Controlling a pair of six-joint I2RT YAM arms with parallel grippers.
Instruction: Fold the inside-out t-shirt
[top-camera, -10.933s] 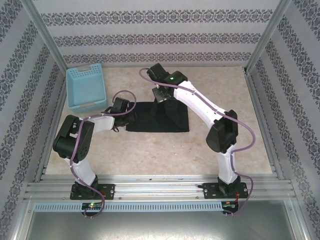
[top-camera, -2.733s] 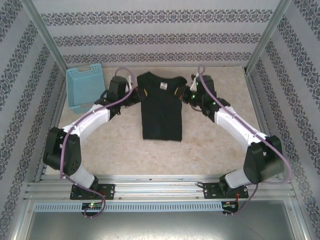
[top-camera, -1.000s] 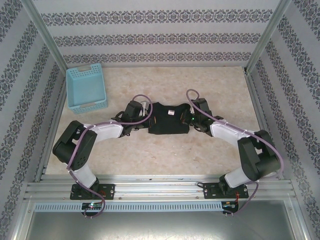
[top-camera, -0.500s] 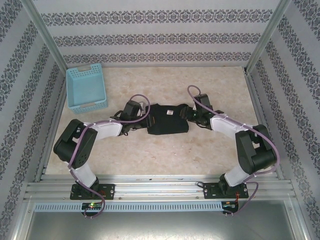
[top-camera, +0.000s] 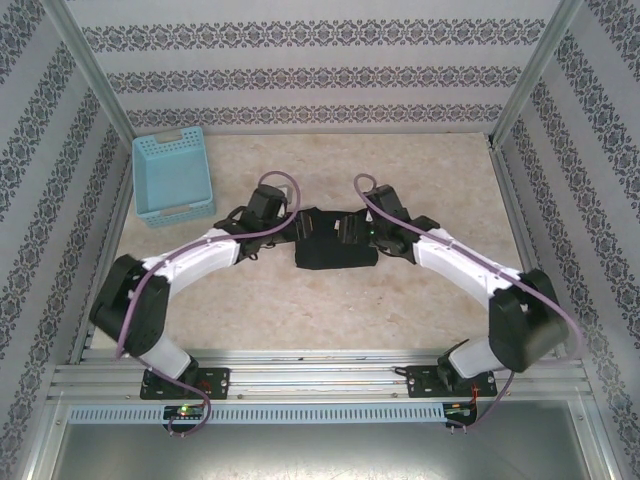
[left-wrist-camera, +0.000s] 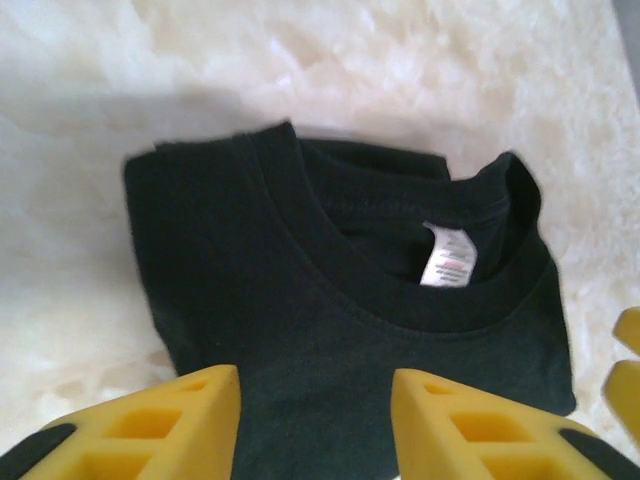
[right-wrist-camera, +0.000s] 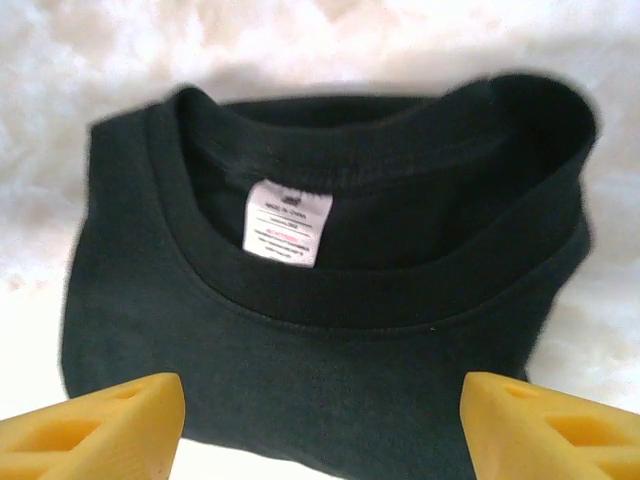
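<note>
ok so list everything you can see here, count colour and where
t-shirt: one, black, folded, mid-table between the grippers
neck tag: one, white, inside the collar
basket: one, light blue, far left corner of the table
table: one, beige mottled, under everything
walls: three, white with dark patterned stripes, around the table
left gripper: one, yellow fingers, open, at the shirt's left side
right gripper: one, yellow fingers, open, at the shirt's right side

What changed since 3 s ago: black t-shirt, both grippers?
The left gripper and right gripper drew the far end of the plain black short-sleeved t-shirt, then stretched out long, toward the near edge, folding it in half. Both have let go and stand open above its collar. The light blue plastic basket stayed put.
</note>
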